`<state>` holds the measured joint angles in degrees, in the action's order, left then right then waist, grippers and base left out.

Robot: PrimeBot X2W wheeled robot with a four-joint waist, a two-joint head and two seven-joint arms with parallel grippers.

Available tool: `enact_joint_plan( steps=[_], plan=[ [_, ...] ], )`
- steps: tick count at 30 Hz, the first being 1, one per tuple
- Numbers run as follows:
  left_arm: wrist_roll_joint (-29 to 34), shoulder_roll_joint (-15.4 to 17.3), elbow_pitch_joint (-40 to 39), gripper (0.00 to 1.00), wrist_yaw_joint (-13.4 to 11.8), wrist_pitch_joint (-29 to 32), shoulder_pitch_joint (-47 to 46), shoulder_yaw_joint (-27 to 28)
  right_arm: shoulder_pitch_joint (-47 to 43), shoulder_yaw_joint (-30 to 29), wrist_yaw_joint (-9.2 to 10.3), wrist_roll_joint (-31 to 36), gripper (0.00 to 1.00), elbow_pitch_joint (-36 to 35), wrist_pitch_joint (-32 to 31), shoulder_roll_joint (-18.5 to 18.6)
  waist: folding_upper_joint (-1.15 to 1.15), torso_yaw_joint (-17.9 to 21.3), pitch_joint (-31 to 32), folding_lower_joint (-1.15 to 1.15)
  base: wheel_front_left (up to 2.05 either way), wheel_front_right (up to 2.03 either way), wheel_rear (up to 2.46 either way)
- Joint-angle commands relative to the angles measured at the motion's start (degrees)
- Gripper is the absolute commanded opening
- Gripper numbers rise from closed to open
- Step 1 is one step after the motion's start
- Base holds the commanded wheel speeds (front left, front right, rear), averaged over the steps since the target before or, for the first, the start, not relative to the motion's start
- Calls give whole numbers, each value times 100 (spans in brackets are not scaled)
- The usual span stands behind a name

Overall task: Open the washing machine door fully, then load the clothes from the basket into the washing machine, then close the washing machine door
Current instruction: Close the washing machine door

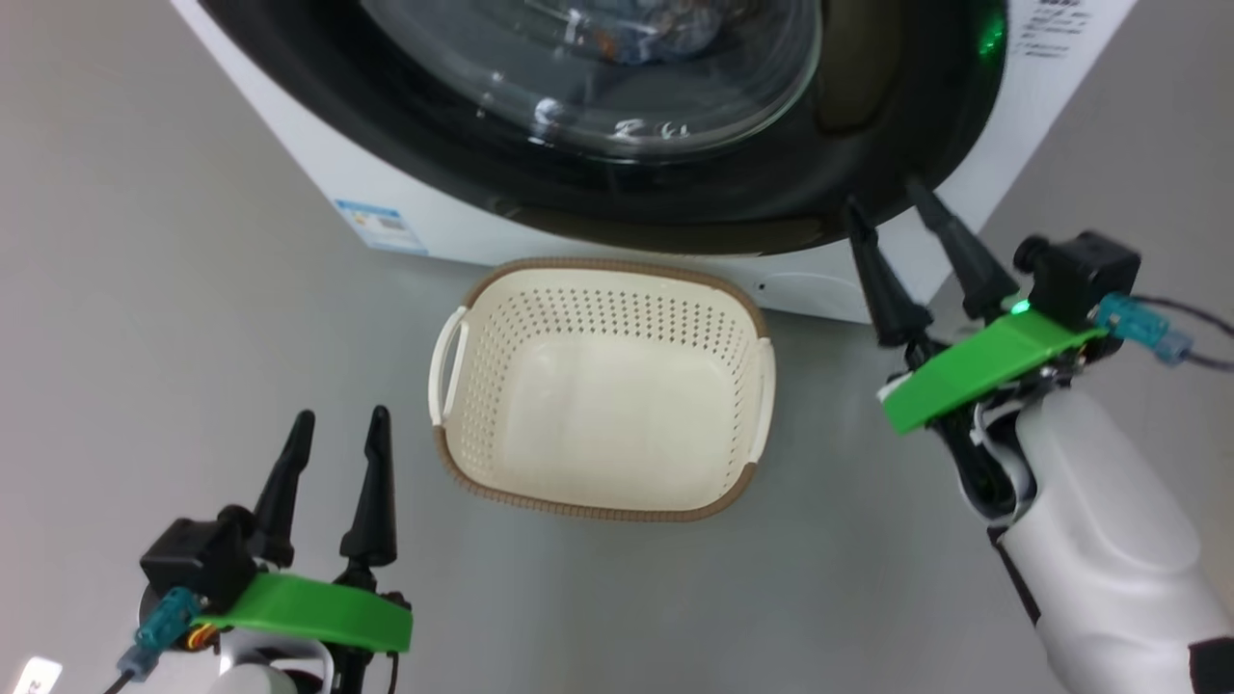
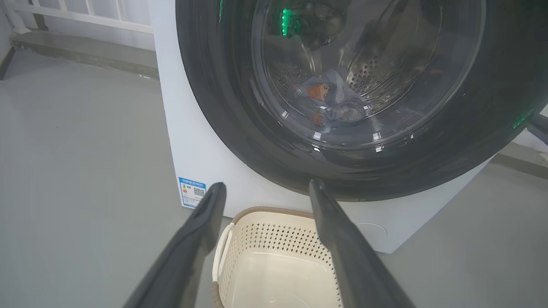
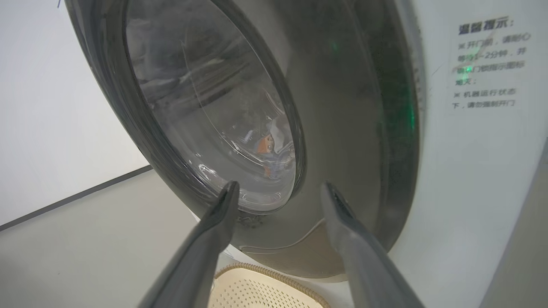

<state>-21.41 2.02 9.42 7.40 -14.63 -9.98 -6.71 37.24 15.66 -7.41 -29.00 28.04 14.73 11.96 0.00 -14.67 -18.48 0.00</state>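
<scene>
Left pincer: lower left of the head view, two long dark fingers spread wide, gripping nothing, just left of the basket and well apart from the door.
Right pincer: right of centre in the head view, fingers likewise parted with nothing between them, tips pointing up-frame onto the lower right of the door's ring; touching it or just short, cannot tell.
Basket: cream perforated plastic, rounded rectangle, brown woven-look rim, two side handles; centre of the head view on the grey floor, just in front of the machine, bare inside.
Clothes: small denim-blue bundle with an orange patch, seen through the glass at upper centre of the left wrist view, lying low in the perforated steel drum.
Washing machine door: large, round, glossy black ring around a bulging clear glass bowl; top of the head view, looks flush against the white boxy washing machine; latched or not, cannot tell.
Key relation: door ring straight ahead of the right pincer along its fingers, up-frame and slightly left.
Nearer arm: right, by far.
Stage: probably the last step, closing.
Next move: likely a firm press on the ring's lower right if unlatched, otherwise drawing back clear.
</scene>
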Motion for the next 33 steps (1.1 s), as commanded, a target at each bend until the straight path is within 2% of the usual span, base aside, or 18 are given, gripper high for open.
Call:
enact_joint_plan(
  steps=[1,17,33],
  plan=[
    [52,174,-77,100,9,-37,61,214,-239,118,-8,-47,100,-171,27,-103,0,185,214,0,0,0,0],
    [-90,506,192,100,9,-37,466,195,-1415,-84,-8,27,100,-319,27,-166,0,793,895,0,0,0,0],
    [-13,616,271,100,9,-37,582,238,-1932,-314,-8,83,100,-340,27,-36,0,1235,1086,0,0,0,0]
  ],
)
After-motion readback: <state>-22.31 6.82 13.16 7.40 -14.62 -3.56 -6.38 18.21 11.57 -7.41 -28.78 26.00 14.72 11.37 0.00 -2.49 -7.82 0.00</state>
